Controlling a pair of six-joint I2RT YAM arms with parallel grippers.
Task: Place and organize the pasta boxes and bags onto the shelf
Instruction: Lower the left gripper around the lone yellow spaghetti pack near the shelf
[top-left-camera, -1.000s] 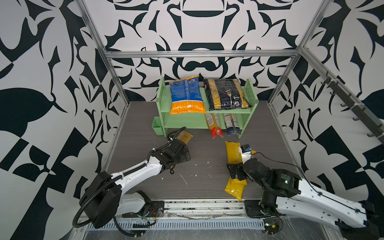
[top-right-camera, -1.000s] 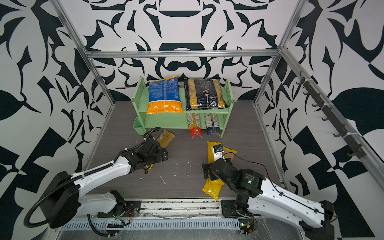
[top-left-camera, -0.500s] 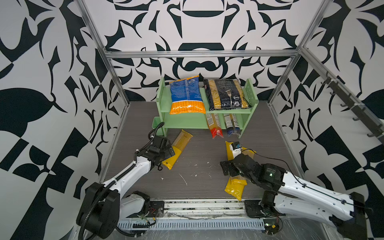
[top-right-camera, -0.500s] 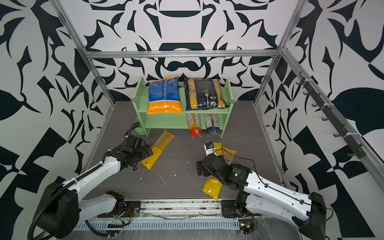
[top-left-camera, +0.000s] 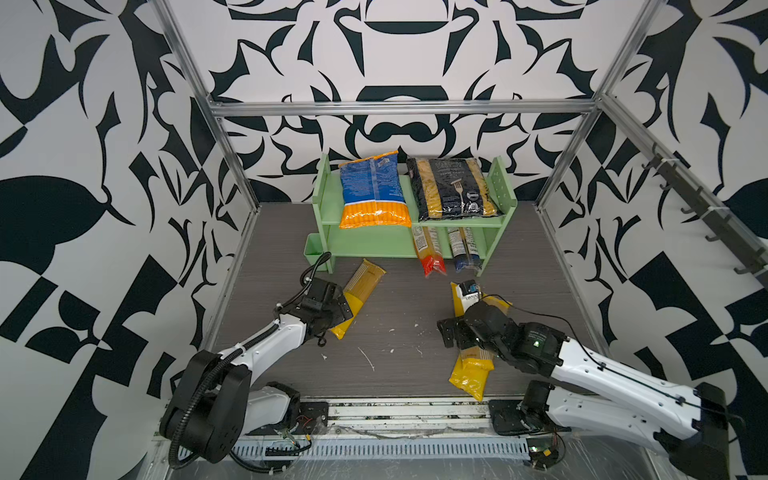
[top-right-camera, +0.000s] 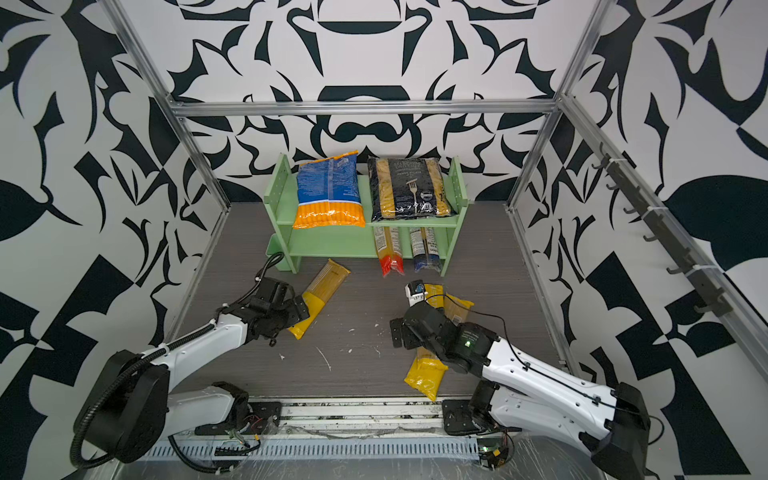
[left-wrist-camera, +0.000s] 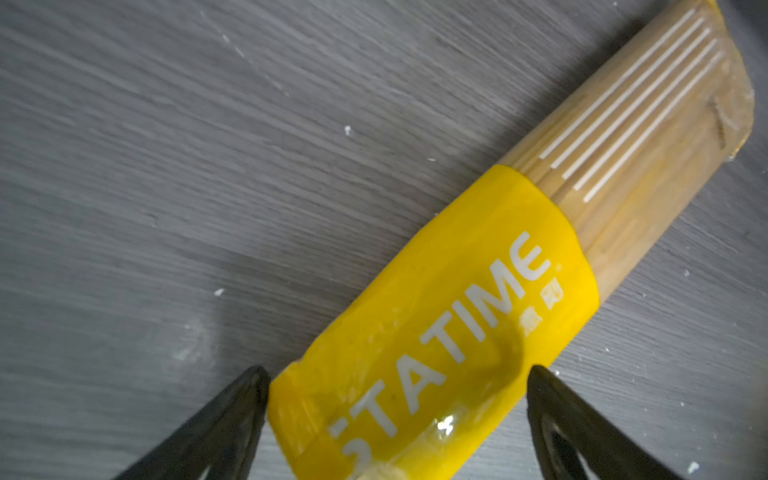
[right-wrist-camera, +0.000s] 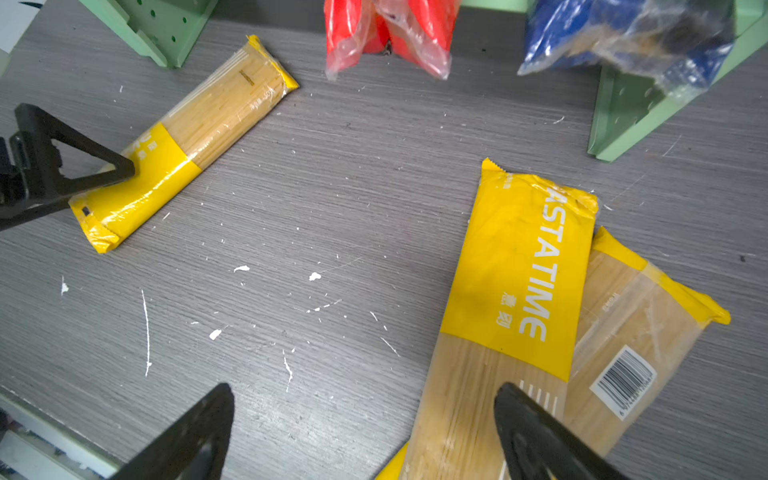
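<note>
Four of the seven pasta packs are already on the pale green two-tier shelf with hole-dotted side panels (top-left-camera: 365, 245), which stands against the back edge of the dark grey wood-grain worktop (top-left-camera: 395, 332). Its top tier carries the wide blue-and-orange plastic bag (top-left-camera: 372, 191) and, on the side nearer the worktop's right edge, the wide black penne bag with the fork picture (top-left-camera: 453, 189). The lower tier holds the long red-ended spaghetti pack (top-left-camera: 428, 253) and the long blue-ended spaghetti pack (top-left-camera: 465, 251) side by side, both poking out past the front; the rest of that tier is bare. The small green cup (top-left-camera: 314, 249) at the shelf's end shows nothing inside, as far as I can tell.

Three packs are left on the worktop, so the job looks a little over half done. One yellow-and-clear spaghetti pack (top-left-camera: 361, 291) lies slantwise just before the shelf, toward the left edge; the left claw (left-wrist-camera: 397, 374) is spread wide with its yellow end between the fingers, not pinched. Two more overlap toward the front right corner, a yellow-labelled pack (right-wrist-camera: 519, 270) lying on a barcode-side-up pack (right-wrist-camera: 631, 332). The right claw (right-wrist-camera: 363, 386) is spread above them, holding nothing.
</note>
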